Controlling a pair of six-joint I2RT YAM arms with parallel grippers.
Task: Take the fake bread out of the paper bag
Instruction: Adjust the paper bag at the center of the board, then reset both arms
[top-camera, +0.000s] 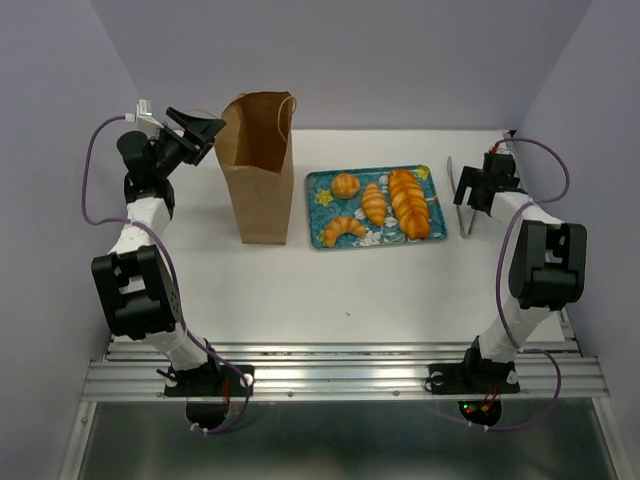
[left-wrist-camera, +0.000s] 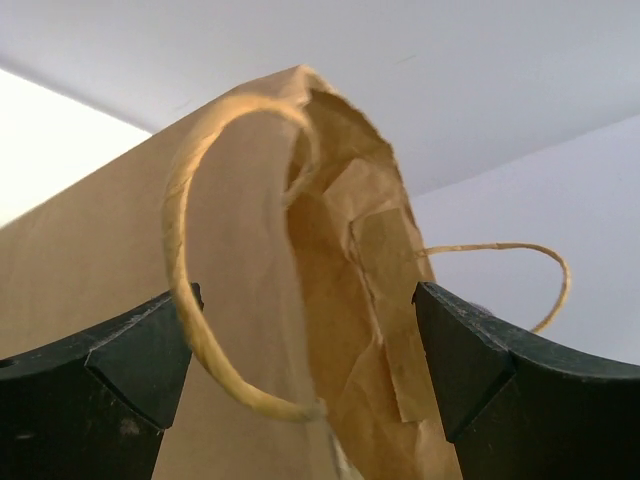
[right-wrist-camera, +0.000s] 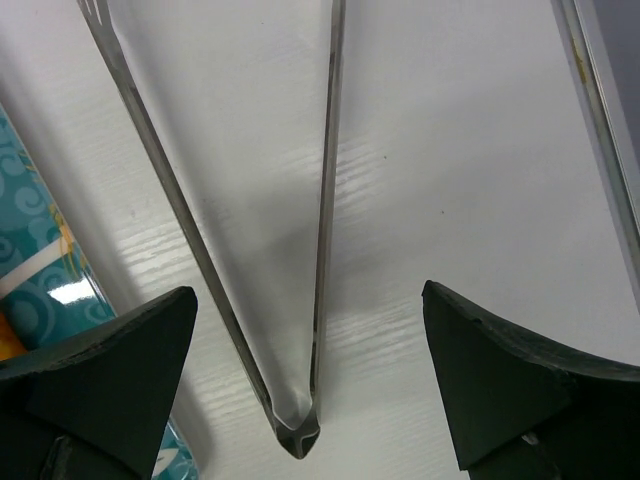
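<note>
The brown paper bag (top-camera: 262, 170) stands upright at the back left, its mouth open. The fake bread lies on the teal tray (top-camera: 325, 186): a round bun (top-camera: 346, 186), a croissant (top-camera: 344, 229), a small scored loaf (top-camera: 374, 203) and a longer loaf (top-camera: 410, 203). My left gripper (top-camera: 205, 135) is open beside the bag's top left edge. In the left wrist view (left-wrist-camera: 305, 340) the bag's rim (left-wrist-camera: 350, 260) and a cord handle (left-wrist-camera: 180, 260) lie between the jaws, which are not closed on them. My right gripper (top-camera: 474, 190) is open and empty, right of the tray.
Metal tongs (top-camera: 462, 205) lie on the white table right of the tray. In the right wrist view their hinge end (right-wrist-camera: 300, 435) lies between my open jaws, with the tray's edge (right-wrist-camera: 40, 270) at the left. Grey walls enclose the table on three sides.
</note>
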